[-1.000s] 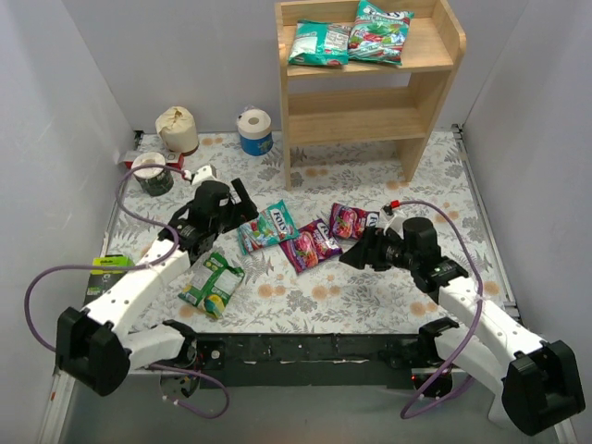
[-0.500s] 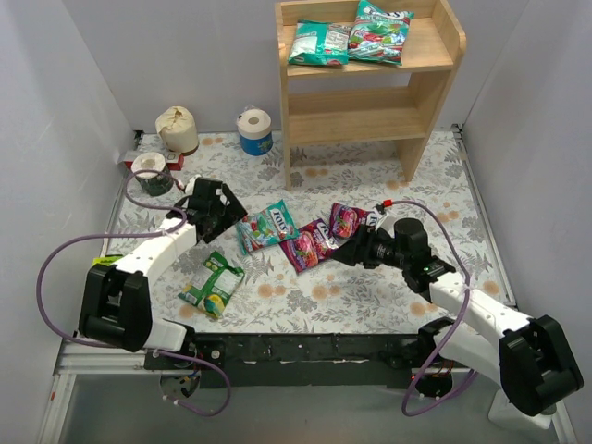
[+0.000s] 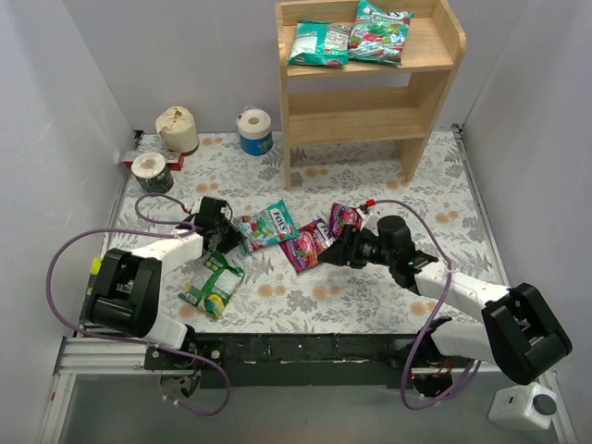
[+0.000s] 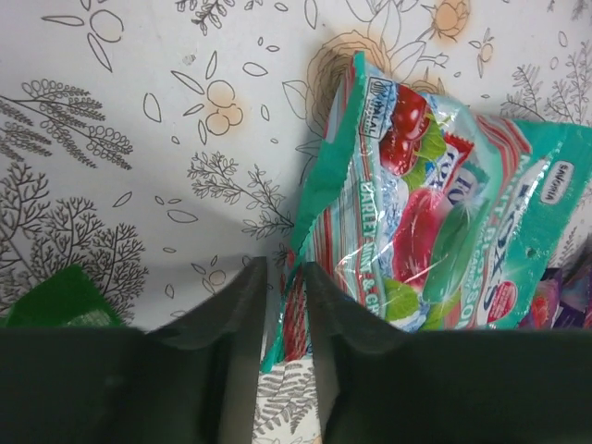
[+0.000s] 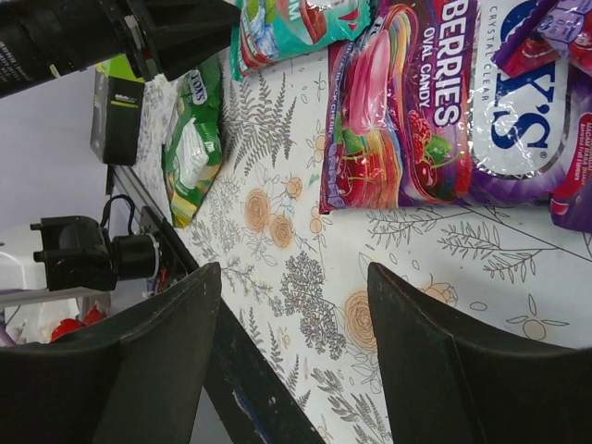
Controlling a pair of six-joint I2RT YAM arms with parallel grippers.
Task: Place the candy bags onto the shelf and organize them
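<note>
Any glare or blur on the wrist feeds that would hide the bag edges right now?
Left wrist: teal bag sharp, glare streaks on its wrap; left fingers dark and blurred. Right wrist: purple bag print legible, right fingers soft. Top external: even light, faint shadows.

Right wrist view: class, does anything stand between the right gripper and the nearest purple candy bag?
Nothing visible does. The right gripper hangs open above the flowered tablecloth. The purple candy bag lies flat just beyond its fingertips, and only bare cloth shows between them.
</note>
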